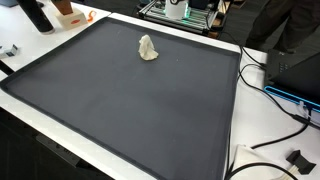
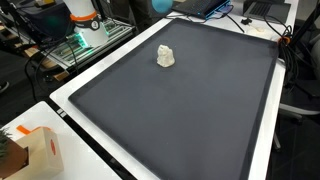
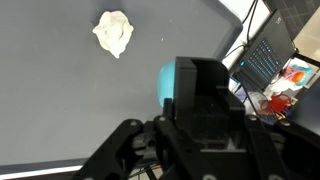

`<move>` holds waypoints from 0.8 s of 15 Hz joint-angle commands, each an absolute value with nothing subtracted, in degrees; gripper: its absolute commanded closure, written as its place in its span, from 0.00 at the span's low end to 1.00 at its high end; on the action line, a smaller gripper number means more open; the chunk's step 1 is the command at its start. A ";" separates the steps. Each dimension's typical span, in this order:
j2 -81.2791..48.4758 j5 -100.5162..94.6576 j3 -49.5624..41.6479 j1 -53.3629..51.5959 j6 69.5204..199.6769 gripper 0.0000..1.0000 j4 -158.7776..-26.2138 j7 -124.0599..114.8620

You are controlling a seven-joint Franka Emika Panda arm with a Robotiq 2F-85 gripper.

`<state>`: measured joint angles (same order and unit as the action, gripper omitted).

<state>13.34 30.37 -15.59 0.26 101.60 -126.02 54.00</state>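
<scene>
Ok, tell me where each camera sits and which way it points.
Exterior view: sits high off one edge and looks down across the dark mat at the white wad; the robot's white base shows at the top edge.
Exterior view: sits high near a corner and looks down along the mat toward the wad; the arm's white base shows at the upper left.
Wrist view: sits on the arm and looks down at the mat past the gripper, which fills the lower frame.
Shared: all three show the mat and wad.
</scene>
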 commanded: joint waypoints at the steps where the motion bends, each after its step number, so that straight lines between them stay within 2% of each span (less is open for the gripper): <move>1: 9.88 36.37 -16.59 2.69 99.45 0.75 -125.73 61.12; 12: -2.03 45.37 -15.84 9.94 90.82 0.75 -124.58 69.81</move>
<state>1.38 42.00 -16.33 7.55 94.39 -125.87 67.35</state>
